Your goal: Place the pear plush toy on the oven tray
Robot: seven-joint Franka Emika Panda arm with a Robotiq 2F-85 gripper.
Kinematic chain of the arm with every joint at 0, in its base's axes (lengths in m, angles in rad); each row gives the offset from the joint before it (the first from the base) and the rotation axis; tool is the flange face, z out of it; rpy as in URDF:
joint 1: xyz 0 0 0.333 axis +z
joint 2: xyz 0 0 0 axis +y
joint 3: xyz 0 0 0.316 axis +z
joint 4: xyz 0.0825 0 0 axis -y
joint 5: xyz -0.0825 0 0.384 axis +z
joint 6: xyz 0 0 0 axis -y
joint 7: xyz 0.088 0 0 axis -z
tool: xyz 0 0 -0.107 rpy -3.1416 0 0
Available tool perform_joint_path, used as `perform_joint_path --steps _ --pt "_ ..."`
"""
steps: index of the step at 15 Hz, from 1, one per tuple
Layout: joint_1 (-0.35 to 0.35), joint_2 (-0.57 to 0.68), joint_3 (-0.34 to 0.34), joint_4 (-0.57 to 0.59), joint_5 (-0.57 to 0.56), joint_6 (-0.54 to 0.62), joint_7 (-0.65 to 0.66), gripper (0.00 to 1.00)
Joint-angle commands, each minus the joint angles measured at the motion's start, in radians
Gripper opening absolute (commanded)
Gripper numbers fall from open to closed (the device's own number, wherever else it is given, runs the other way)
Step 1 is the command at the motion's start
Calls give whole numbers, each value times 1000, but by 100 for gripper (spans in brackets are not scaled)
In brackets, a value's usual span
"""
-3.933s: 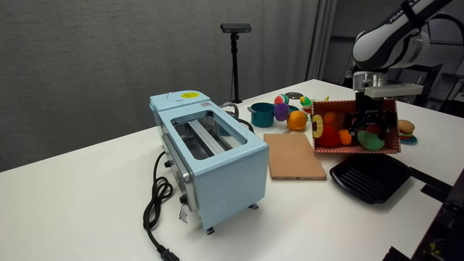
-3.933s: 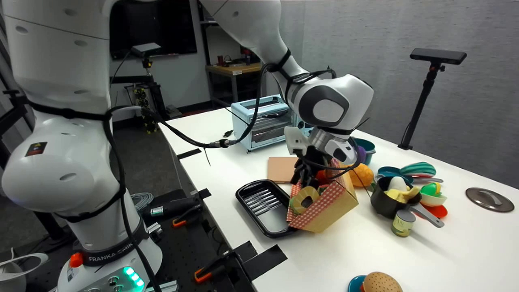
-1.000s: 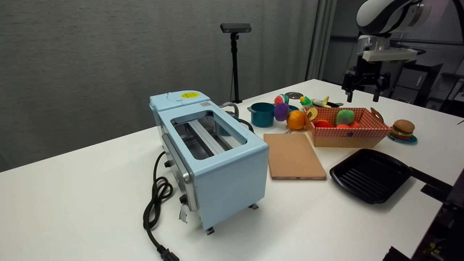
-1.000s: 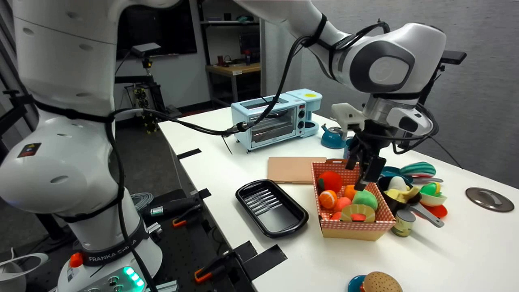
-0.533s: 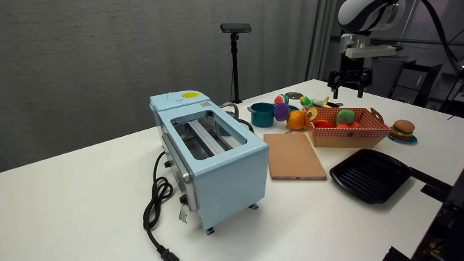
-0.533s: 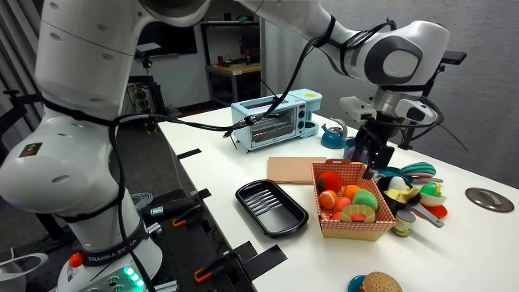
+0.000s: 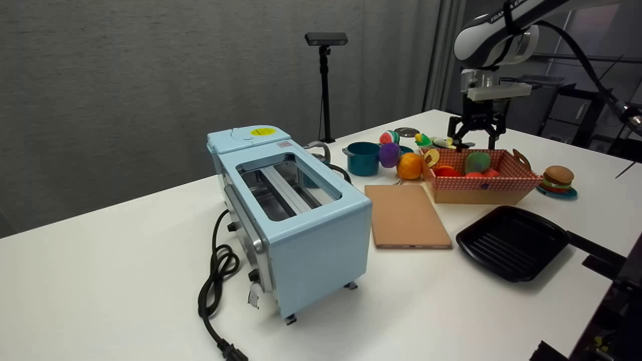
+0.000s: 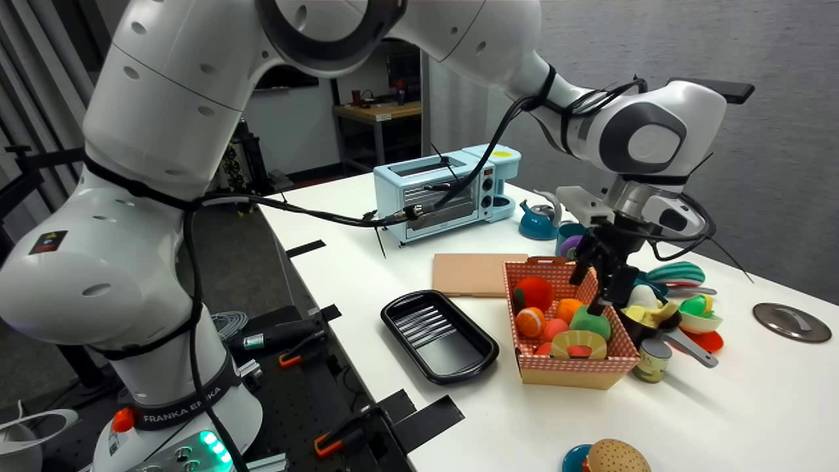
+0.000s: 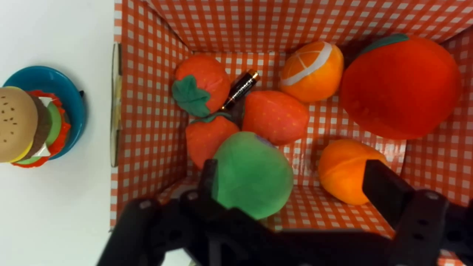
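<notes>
In an exterior view, the white surface point(image 7: 125, 271) spreads across the lower frame. A pale blue toaster oven point(image 7: 321, 260) stands on it near the centre, a black cord point(image 7: 218, 272) trailing to the bottom edge. Right of centre lie a flat brown board point(image 7: 409, 218) and, further right, the black oven tray point(image 7: 516, 245); at mid-height on the right stands a checked basket point(image 7: 481, 194). In an exterior view, a dark lid point(image 8: 791, 322) lies at far right, a blue plate point(image 8: 573, 457) at the bottom edge.

The white worktop point(image 7: 125, 271) stands before a grey curtain point(image 7: 441, 65), beside dark floor point(image 8: 241, 269), with a wood-topped desk point(image 8: 387, 113) farther back.
</notes>
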Motion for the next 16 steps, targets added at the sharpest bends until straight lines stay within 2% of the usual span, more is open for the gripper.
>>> perform_joint_path --steps 1,11,12,13,16 --pt "-14 63 9 70 7 -49 -1 100" --pt "-22 110 10 68 20 -47 -2 98" --pt "-22 109 9 66 21 -43 0 74" --pt "-21 110 8 64 19 -40 2 74" --pt "-17 110 7 63 13 -36 3 52"
